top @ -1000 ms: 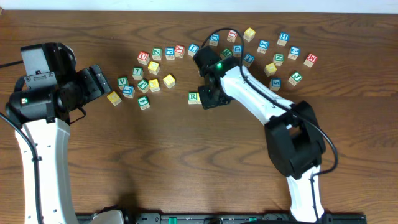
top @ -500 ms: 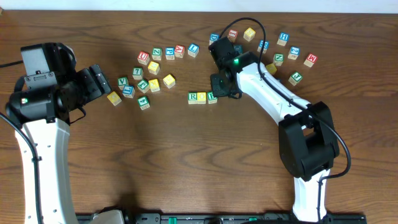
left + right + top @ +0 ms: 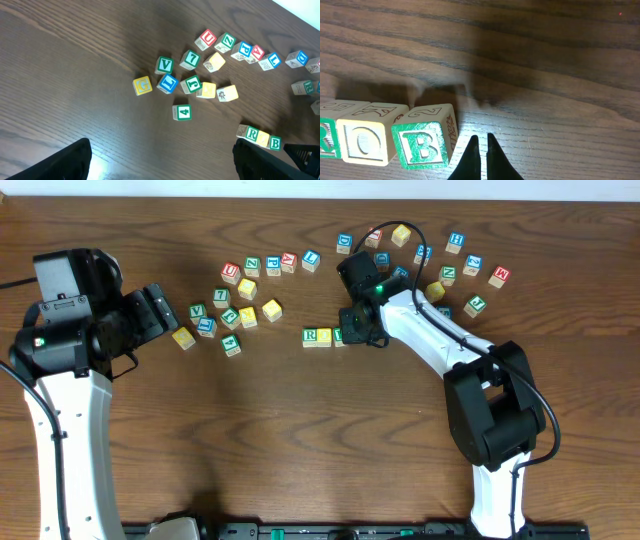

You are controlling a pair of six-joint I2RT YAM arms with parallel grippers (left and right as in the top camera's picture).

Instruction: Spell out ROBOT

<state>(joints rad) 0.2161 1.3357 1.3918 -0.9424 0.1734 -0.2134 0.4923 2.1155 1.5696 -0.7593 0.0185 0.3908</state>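
Note:
Three blocks stand in a row on the table: a green R [image 3: 311,335], a yellow O [image 3: 324,336] and a green B [image 3: 339,335]. They also show in the right wrist view as R [image 3: 326,139], O [image 3: 366,141] and B [image 3: 422,144]. My right gripper [image 3: 481,142] is shut and empty, its tips low over the table just right of the B. It also shows in the overhead view [image 3: 357,330]. My left gripper [image 3: 162,165] is open and empty, far left in the overhead view [image 3: 160,310].
Several loose letter blocks lie in a cluster at the back left [image 3: 240,300], with more at the back right [image 3: 455,270]. A row of blocks [image 3: 270,265] lies along the back. The left cluster shows in the left wrist view [image 3: 192,85].
The right gripper moved right off the row, uncovering the O and B beside the R, then shifted slightly back down next to the B. The left arm has not moved.

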